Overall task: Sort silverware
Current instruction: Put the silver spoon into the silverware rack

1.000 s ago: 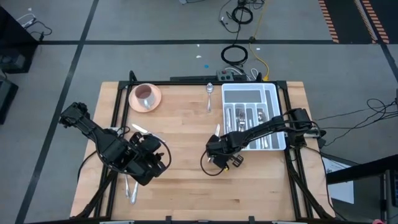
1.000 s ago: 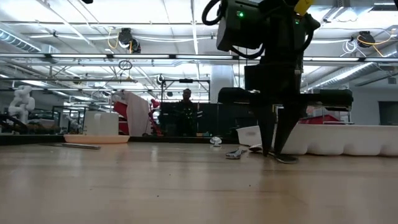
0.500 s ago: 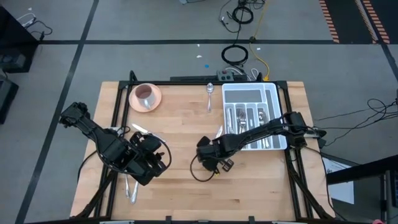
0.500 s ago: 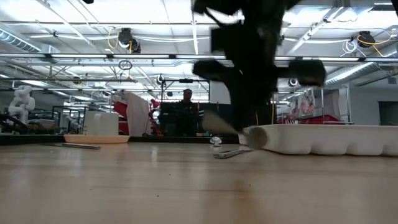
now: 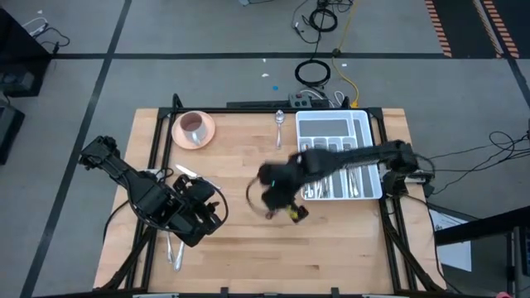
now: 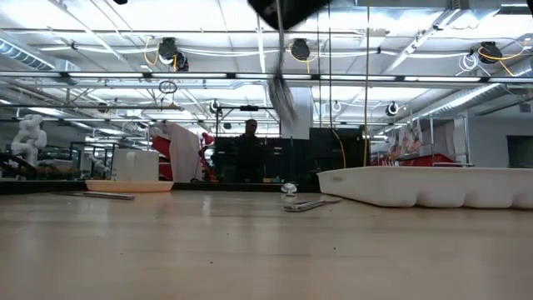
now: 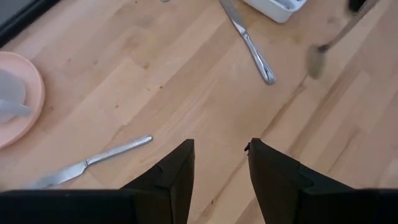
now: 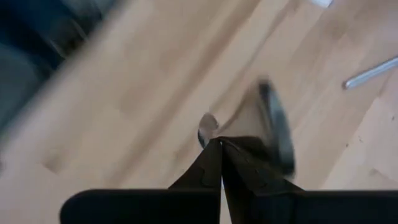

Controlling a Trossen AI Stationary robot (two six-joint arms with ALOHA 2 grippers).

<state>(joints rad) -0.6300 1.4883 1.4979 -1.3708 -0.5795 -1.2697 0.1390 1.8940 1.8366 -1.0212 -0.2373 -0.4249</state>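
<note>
My right gripper (image 5: 273, 199) hangs over the table's middle, left of the white tray (image 5: 361, 124). It is shut on a spoon (image 6: 281, 96), which shows blurred in the low view and the left wrist view (image 7: 318, 57). My left gripper (image 7: 221, 149) waits open near the table's left side (image 5: 211, 211), touching nothing. A knife (image 7: 249, 42) lies flat on the wood beside the tray's near-left corner. Another knife (image 7: 93, 163) lies nearer the left arm. A spoon (image 5: 279, 124) lies at the far edge. More silverware sits in the tray's compartments (image 5: 331, 157). My right gripper pinches the spoon between its two shut fingers (image 8: 217, 163) from above. The spoon is lifted clear of the table and hangs slanting below the fingers, bowl end (image 7: 317, 62) lowest. Motion blur hides which part of the handle the fingers are on.
A pink saucer with a cup (image 5: 193, 128) stands at the far left corner. Two more pieces of silverware (image 5: 172, 252) lie near the table's near-left edge, under the left arm. Bare wood lies between the two arms. A person (image 6: 250, 154) stands in the room beyond.
My right gripper stood with its fingertips on the table beside the tray. It moved toward the table's left, then rose fast, lifting a spoon clear of the wood. The knife beside the tray shifted a little.
</note>
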